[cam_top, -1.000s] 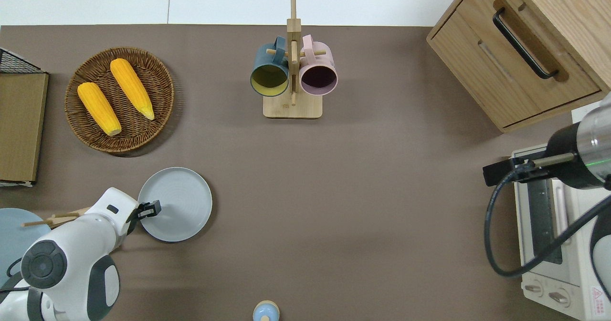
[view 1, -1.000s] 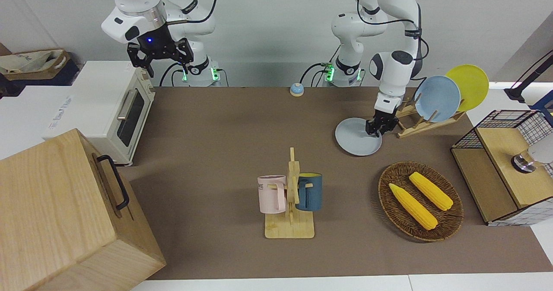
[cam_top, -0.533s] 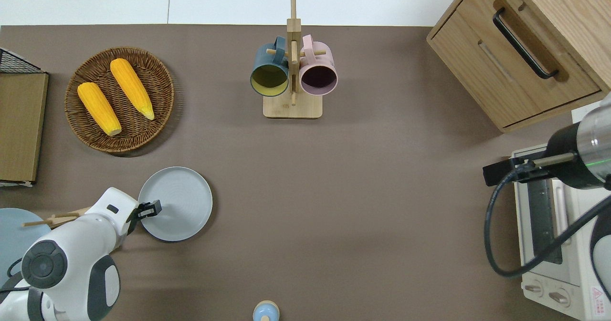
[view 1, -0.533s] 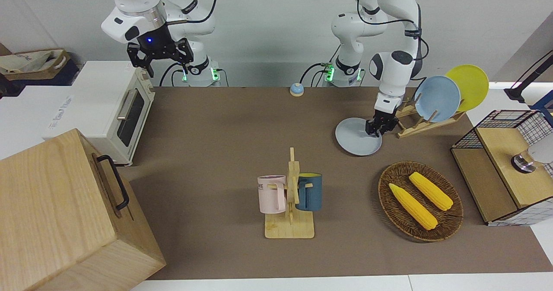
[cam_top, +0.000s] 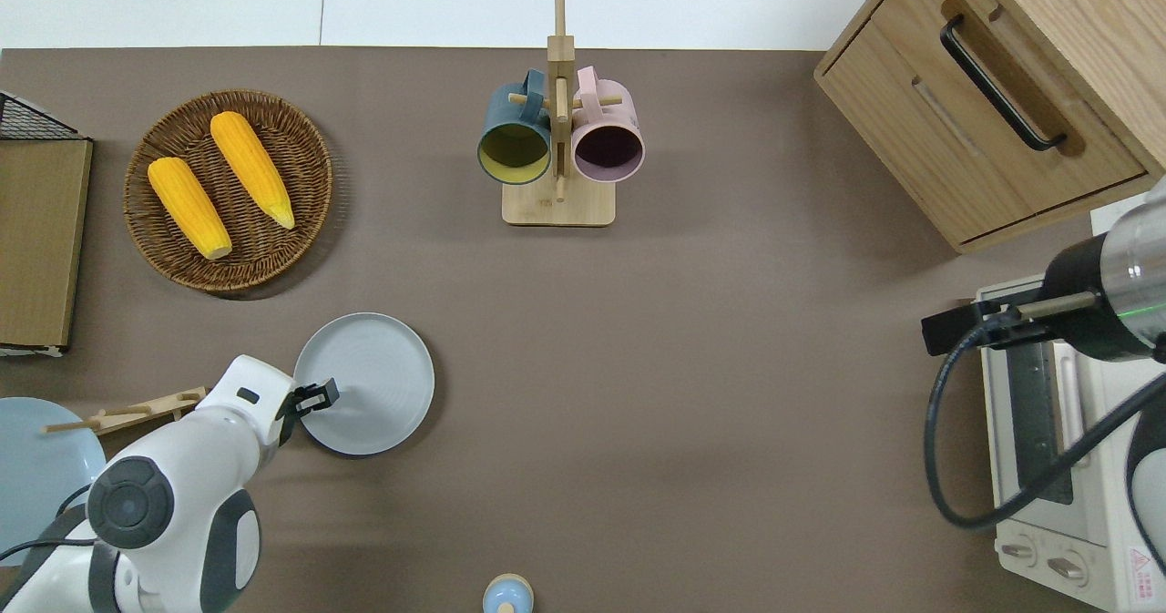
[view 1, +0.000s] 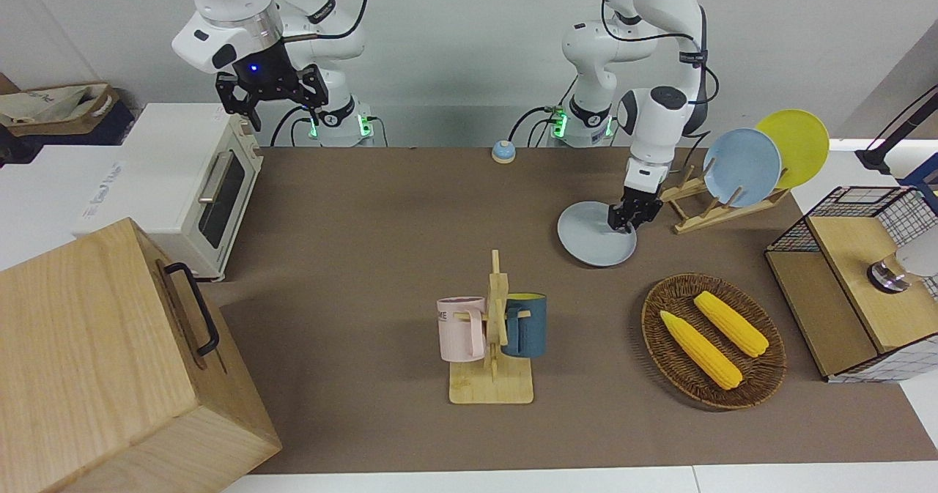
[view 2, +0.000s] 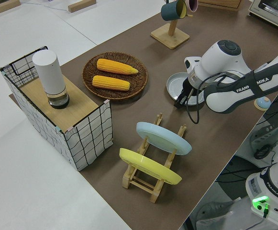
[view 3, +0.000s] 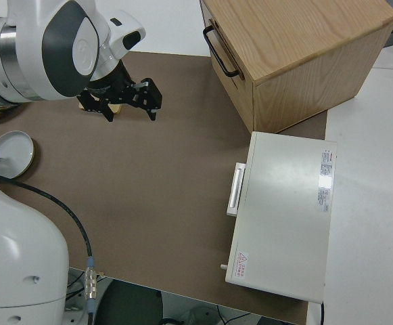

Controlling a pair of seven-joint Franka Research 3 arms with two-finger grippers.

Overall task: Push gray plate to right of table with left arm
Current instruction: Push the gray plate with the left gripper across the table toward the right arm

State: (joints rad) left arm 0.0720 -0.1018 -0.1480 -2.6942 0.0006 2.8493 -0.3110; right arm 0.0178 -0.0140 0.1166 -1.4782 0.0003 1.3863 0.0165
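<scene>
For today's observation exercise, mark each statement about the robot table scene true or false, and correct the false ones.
1. The left gripper is down at the gray plate. True.
2. The gray plate stands in the wooden plate rack. False: it lies flat on the table; the rack holds a sky-blue plate and a yellow plate.
3. Two corn cobs lie in the wicker basket. True.
4. Both mugs stand upright on the table. False: the dark blue mug and pink mug hang on the mug rack.
5. The right gripper is pushing the plate. False: the right arm is parked.
</scene>
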